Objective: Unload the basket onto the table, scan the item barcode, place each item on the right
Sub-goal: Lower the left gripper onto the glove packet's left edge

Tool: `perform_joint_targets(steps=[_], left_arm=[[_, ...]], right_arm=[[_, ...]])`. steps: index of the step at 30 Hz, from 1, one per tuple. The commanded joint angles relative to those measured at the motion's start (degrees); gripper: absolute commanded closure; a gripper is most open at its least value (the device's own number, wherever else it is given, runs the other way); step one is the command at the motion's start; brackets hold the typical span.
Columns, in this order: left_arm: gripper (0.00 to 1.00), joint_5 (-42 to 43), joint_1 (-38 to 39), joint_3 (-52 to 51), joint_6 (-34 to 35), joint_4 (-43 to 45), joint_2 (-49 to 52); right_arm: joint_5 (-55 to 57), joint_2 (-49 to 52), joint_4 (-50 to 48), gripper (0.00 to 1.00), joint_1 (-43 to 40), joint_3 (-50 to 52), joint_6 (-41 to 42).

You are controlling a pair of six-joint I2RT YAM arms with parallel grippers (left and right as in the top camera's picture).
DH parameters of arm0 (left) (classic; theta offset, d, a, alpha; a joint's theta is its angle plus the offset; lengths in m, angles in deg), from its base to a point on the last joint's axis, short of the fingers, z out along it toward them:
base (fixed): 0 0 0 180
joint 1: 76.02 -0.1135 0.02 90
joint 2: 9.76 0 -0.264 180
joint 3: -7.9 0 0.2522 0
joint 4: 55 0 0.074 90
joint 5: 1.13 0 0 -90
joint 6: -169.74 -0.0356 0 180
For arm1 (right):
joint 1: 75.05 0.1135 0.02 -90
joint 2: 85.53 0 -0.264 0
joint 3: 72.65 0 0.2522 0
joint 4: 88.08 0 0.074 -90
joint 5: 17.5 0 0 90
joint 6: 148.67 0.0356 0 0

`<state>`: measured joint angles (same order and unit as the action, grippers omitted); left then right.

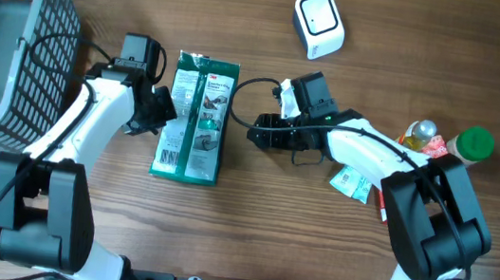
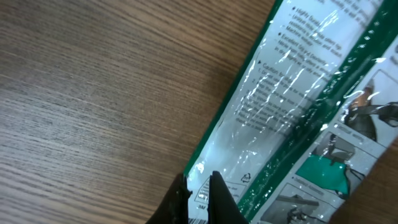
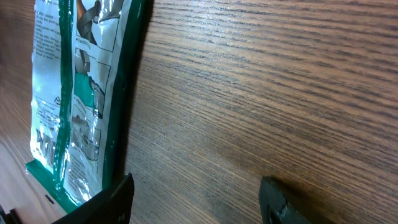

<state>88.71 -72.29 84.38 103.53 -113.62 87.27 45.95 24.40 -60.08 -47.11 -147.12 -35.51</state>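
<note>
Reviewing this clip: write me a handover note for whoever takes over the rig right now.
Left gripper: shut, empty, above the table by the left edge of the green pack.
Right gripper: open, empty, beside the pack's right edge.
The pack lies flat on the table; the white scanner stands apart from it, on the far side.
Not done yet: pack not gripped.
Left: lift it and show its barcode to the scanner.

A brown wooden desk (image 1: 247, 245) filled the overhead view edge to edge, its grain running lengthwise. The light was even and soft, leaving a pale sheen on the wood in both wrist views.
</note>
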Motion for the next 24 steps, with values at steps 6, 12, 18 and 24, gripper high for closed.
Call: perform_joint_targets(steps=[6,12,18,24], left_arm=[[0.96,-0.55,-0.09,-6.34,0.15,7.39,0.70],[0.96,2.14,0.04,-12.74,2.56,15.69,0.72],[0.96,3.78,3.13,-14.84,2.56,19.30,0.74],[0.94,3.74,8.28,-14.84,2.60,20.70,0.81]], right_arm=[[3.89,1.75,0.98,0.34,0.02,2.34,0.85],[3.91,1.75,0.98,0.34,0.02,2.34,0.83],[3.87,1.75,1.03,0.34,0.02,2.34,1.03],[3.80,1.75,2.01,0.34,0.02,2.34,2.47]])
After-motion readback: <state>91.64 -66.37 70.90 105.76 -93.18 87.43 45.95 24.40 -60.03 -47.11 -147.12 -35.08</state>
